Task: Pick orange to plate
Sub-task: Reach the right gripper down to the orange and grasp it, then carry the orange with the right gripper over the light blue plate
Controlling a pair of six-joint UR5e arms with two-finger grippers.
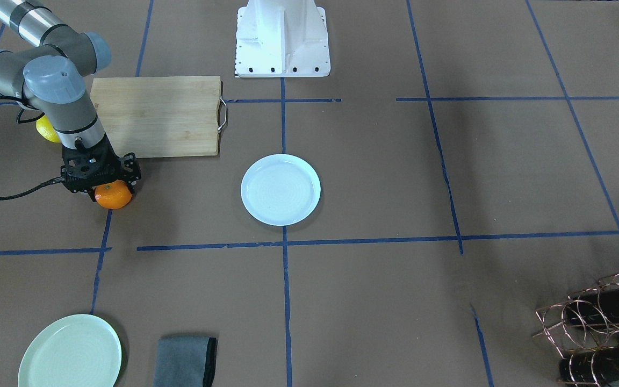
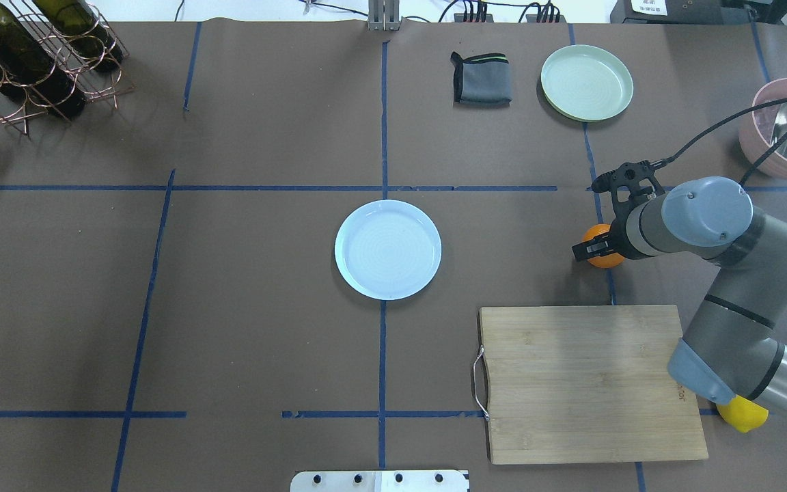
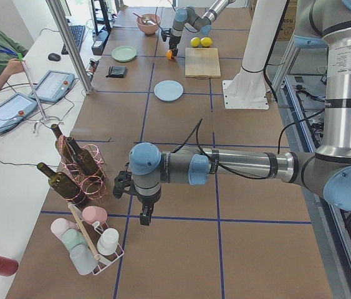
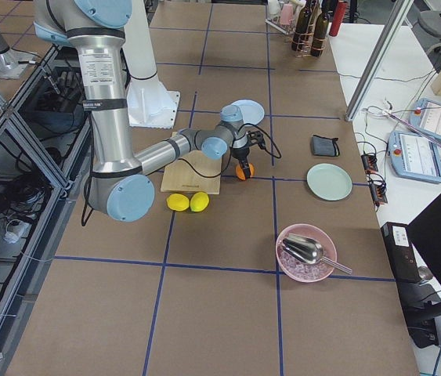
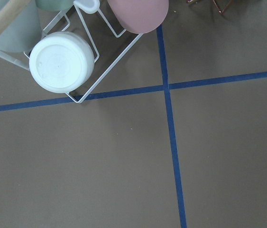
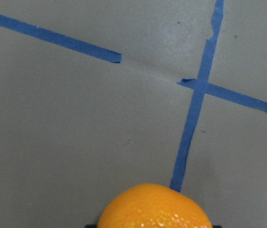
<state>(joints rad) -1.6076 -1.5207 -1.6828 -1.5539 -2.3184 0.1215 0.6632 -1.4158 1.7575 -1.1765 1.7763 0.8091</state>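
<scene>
The orange (image 1: pixel 114 196) sits at the table's right side, on a blue tape line, just beyond the cutting board's far edge. My right gripper (image 1: pixel 110 189) comes down over it with a finger against each side and is still open, only starting to close on the orange (image 2: pixel 602 257). In the right wrist view the orange (image 6: pixel 154 207) fills the bottom centre. The pale bluish plate (image 2: pixel 388 249) lies bare at the table's middle, well to the left of the orange. My left gripper (image 3: pixel 145 217) hangs over the table's far left end, near the bottle rack; I cannot tell if it is open or shut.
A wooden cutting board (image 2: pixel 588 383) lies near the right arm, with a yellow lemon (image 2: pixel 742 414) at its right. A pale green plate (image 2: pixel 586 82), a grey cloth (image 2: pixel 481 78) and a pink bowl (image 2: pixel 762 147) sit at the back right. A bottle rack (image 2: pixel 31 55) stands back left.
</scene>
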